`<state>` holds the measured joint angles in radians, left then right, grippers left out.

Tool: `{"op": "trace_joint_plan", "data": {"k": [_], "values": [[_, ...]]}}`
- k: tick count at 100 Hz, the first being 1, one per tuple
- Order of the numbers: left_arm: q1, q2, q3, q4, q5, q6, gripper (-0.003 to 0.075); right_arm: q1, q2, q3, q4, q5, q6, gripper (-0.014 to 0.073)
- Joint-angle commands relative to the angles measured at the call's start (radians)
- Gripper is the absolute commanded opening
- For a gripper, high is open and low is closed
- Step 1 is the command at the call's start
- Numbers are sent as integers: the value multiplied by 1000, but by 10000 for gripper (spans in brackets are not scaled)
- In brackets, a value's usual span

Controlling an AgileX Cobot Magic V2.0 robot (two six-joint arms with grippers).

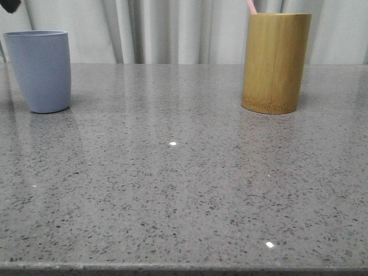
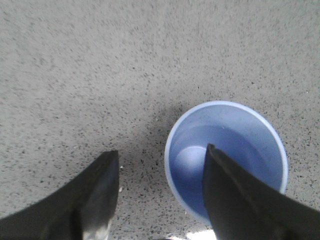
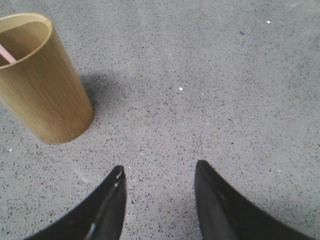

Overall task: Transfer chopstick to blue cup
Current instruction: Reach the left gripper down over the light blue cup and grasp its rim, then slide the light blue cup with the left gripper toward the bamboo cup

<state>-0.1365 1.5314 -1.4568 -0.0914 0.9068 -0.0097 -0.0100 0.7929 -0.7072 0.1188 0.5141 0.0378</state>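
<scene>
Speckled grey stone fills the lower part of the front view: the table (image 1: 184, 195), glossy, with small bright glints at its centre and lower right. Behind it, along the top of the frame, hang pale curtains (image 1: 155, 29) in vertical folds.

At the upper right of the front view stands the bamboo holder (image 1: 276, 63), a tall tan cylinder, upright on the stone. At the upper left stands the blue cup (image 1: 39, 70), shorter, matte grey-blue, tapering to its base, also upright. The two are well apart, at opposite sides of the table.

Both pairs of dark fingers sit at the bottom edge of their wrist views. The left gripper (image 2: 162, 155) hangs above the table with its jaws spread wide and nothing between them; one finger (image 2: 240, 200) overlaps the blue cup's mouth in the picture, and the cup's inside looks bare. The right gripper (image 3: 160, 167) is likewise spread apart with nothing held, over bare stone, the bamboo holder standing at the upper left of that frame with its shadow beside it.

The chopstick (image 1: 251, 6), thin and salmon-pink, stands inside the bamboo holder: its tip pokes above the rim at the top of the front view, and in the right wrist view a short pink length leans against the holder's inner wall.
</scene>
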Motion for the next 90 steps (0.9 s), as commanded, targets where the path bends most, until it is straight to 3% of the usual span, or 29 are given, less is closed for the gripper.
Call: {"op": "trace_joint_plan", "data": {"k": [1, 62, 72, 90], "values": [[-8, 3, -74, -31, -5, -3, 377, -2, 0, -38, 6, -61, -12, 345], [-8, 141, -111, -47, 63, -3, 368, -2, 0, -38, 6, -61, -12, 345], [-8, 149, -111, -48, 63, -3, 282, -2, 0, -38, 6, -61, -12, 345], [-8, 152, -111, -56, 56, -3, 9, -2, 0, -38, 6, -61, -12, 345]]}}
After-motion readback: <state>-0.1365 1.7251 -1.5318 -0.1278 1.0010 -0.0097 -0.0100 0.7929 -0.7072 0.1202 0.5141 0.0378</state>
